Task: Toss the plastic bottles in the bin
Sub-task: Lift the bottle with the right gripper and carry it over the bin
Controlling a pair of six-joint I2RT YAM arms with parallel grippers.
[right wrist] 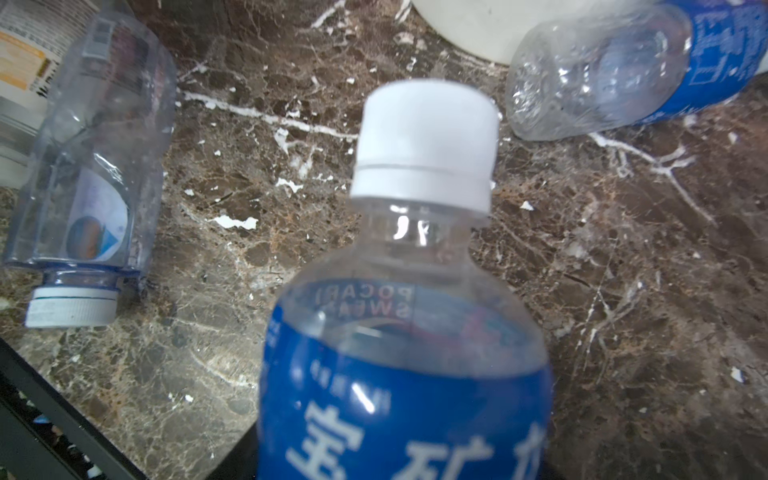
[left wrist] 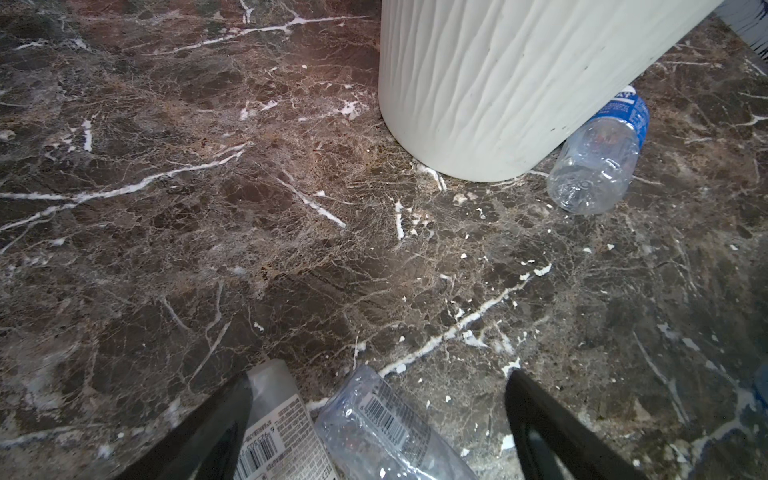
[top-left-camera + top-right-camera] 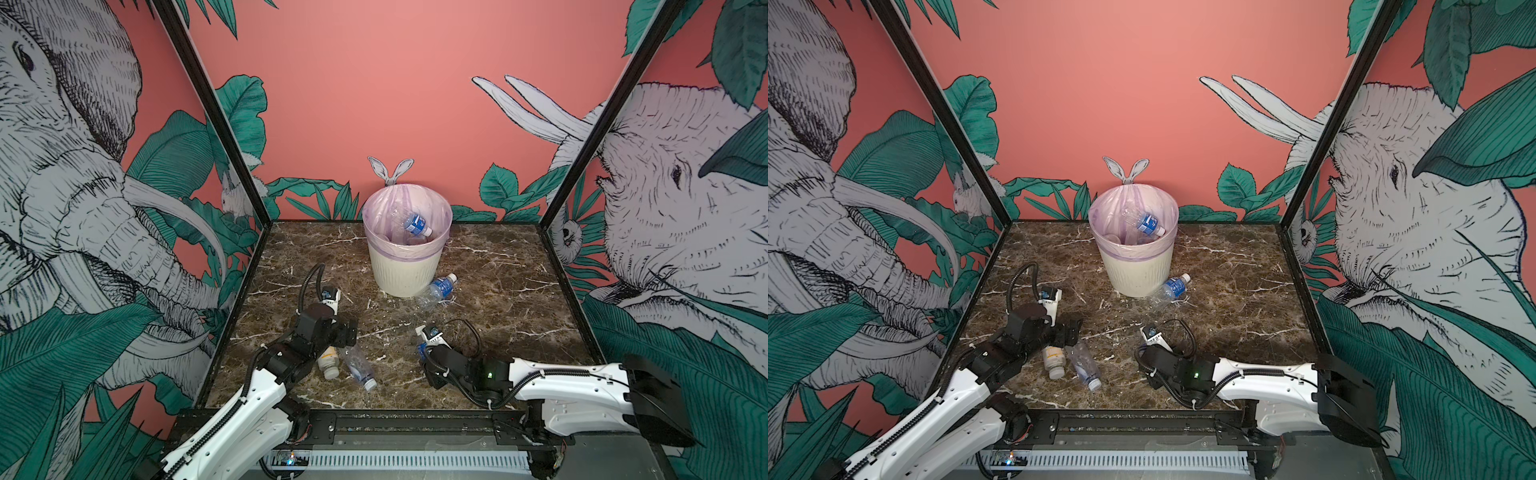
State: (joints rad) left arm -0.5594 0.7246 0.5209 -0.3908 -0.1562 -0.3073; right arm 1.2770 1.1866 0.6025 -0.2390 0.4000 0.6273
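Observation:
The cream ribbed bin [image 3: 405, 270] with a lilac liner stands at the back centre, and a blue-labelled bottle [image 3: 415, 224] lies inside it. Another blue-labelled bottle [image 3: 438, 289] lies on the marble against the bin's right foot. At front left a white and yellow bottle [image 3: 329, 359] and a clear bottle [image 3: 359, 368] lie side by side. My left gripper [image 2: 378, 382] hangs open just above them, its fingers astride both. My right gripper [image 1: 405, 436] is shut on a blue-labelled, white-capped bottle [image 1: 407, 332] low over the front centre. That bottle hides the jaws.
Patterned walls with black frame posts [image 3: 216, 112] close in the marble table [image 3: 519, 299] on three sides. A black rail [image 3: 395, 419] runs along the front edge. Both arms reach in from the front corners, and cable loops rise above each wrist.

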